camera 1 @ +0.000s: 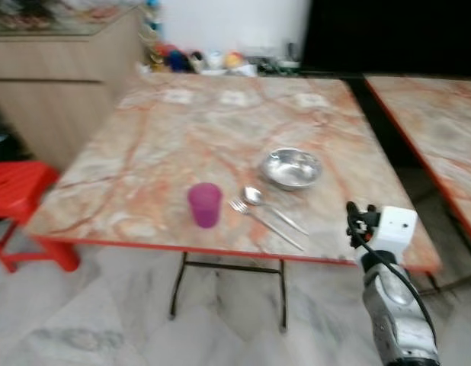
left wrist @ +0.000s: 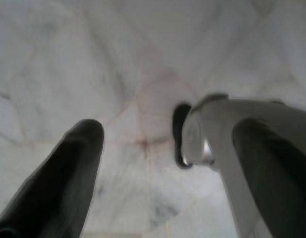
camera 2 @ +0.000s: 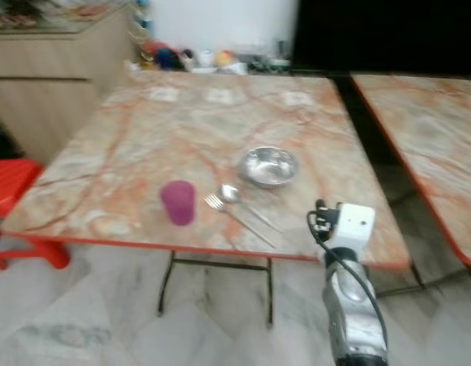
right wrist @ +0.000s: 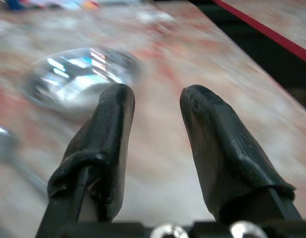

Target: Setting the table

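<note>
Right gripper raised at the marble table's near edge, fingers parted and empty, shiny round steel bowl just ahead and leftward.

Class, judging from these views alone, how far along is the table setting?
Already laid: a steel bowl, spoon, fork and purple cup sit together near the table's front edge. In hand: nothing; the right gripper is open and empty above the table, near the bowl. Left: hard to tell; possibly only tidying.
</note>
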`<state>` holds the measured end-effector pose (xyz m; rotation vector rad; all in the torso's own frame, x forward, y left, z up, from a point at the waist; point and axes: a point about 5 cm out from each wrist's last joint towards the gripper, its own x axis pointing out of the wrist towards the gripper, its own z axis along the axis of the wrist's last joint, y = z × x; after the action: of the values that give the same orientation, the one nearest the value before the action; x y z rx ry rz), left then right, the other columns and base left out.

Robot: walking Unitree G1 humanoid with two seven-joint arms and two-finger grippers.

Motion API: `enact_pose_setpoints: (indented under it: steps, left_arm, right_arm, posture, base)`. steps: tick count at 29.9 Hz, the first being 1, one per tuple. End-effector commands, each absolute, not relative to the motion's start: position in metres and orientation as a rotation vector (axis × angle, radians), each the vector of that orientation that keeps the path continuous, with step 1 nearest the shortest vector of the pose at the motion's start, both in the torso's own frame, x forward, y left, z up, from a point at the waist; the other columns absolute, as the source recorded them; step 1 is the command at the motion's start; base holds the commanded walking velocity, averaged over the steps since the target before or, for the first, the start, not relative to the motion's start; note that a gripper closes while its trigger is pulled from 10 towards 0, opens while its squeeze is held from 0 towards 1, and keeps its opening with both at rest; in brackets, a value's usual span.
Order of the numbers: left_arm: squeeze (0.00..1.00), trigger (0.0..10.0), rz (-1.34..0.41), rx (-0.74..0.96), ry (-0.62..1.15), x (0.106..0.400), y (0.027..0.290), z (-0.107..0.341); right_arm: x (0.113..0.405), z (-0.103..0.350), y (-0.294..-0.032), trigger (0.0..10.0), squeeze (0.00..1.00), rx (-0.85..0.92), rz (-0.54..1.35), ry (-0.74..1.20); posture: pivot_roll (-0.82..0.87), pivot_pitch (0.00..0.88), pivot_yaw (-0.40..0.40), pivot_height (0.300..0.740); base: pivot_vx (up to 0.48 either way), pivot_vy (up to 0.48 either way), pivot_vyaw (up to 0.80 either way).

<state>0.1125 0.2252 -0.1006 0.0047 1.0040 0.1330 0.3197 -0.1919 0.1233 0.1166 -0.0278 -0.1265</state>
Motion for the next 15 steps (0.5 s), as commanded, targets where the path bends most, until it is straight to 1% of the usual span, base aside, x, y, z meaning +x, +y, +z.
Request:
enact_pose_setpoints:
  steps: [1, 11, 15]
  left_arm:
    - [0.00, 10.0, 0.152, 0.008, 1.044, 0.0980, 0.2306, -0.1035]
    - [0.00, 10.0, 0.153, 0.010, 1.037, 0.1022, 0.2325, -0.1021]
    - [0.00, 10.0, 0.155, 0.012, 1.036, 0.1006, 0.2353, -0.1017]
  right_arm:
    - [0.3187, 0.1229, -0.1873, 10.0, 0.00, 0.131, -0.117, -0.027]
    - [0.3211, 0.1256, -0.1846, 10.0, 0.00, 0.140, -0.112, -0.036]
    - [0.3220, 0.1263, -0.1880, 10.0, 0.00, 0.145, -0.144, -0.037]
  posture:
    - [-0.01, 0.096, -0.037, 0.740]
    - [-0.01, 0.099, -0.037, 0.740]
    - [-0.01, 0.098, -0.036, 0.740]
  base:
    - [0.281, 0.000, 0.00]
    - [0.278, 0.000, 0.00]
    - [0.280, 0.000, 0.00]
